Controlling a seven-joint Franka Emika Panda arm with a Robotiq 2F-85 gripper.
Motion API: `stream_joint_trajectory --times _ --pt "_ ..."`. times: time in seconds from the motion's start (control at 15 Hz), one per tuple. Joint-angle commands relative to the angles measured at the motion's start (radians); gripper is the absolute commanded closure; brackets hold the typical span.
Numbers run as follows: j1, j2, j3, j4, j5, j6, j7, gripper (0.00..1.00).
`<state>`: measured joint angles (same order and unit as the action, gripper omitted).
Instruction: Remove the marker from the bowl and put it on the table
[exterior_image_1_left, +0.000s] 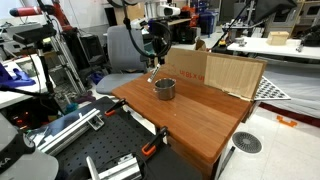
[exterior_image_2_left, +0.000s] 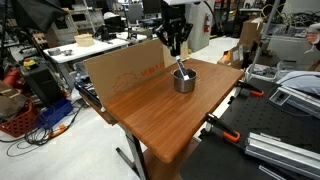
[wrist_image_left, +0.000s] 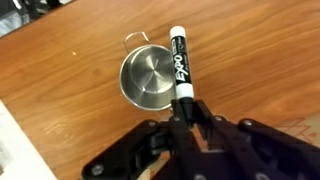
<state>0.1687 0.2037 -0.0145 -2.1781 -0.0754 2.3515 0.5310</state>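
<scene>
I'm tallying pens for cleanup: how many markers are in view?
1. The marker is clamped in the gripper by the bowl on the table. None other shows, though clutter beyond the table could hide some.

This looks like a robotics lab or research workshop. The wooden tabletop (exterior_image_2_left: 165, 115) stands on an open hard floor with orange clamps (exterior_image_2_left: 228, 132) at its edge. Beside it, a black bench carries aluminium rails (exterior_image_2_left: 285, 150). Tan cardboard sheets (exterior_image_1_left: 222, 72) stand along the tabletop's far side, and a black-and-white checkerboard sheet (exterior_image_1_left: 270, 91) lies behind them. A grey office chair (exterior_image_1_left: 125, 45) sits close by. In both exterior views, white work tables (exterior_image_1_left: 285, 50) further back hold a cardboard box (exterior_image_1_left: 278, 37) and other gear. A red basket (exterior_image_2_left: 22, 122) sits on the floor among loose cables (exterior_image_2_left: 55, 112), and the background is crowded with equipment, boxes and stands
</scene>
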Motion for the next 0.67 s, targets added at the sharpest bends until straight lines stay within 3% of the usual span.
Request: stream_joint_trajectory --times 0.0,0.6 --pt "-0.014 -0.010 0.033 0.019 0.042 -0.078 -0.027 0.95" --pt "-0.026 0.114 0.055 0.118 0.164 -0.170 -0.107 0.95"
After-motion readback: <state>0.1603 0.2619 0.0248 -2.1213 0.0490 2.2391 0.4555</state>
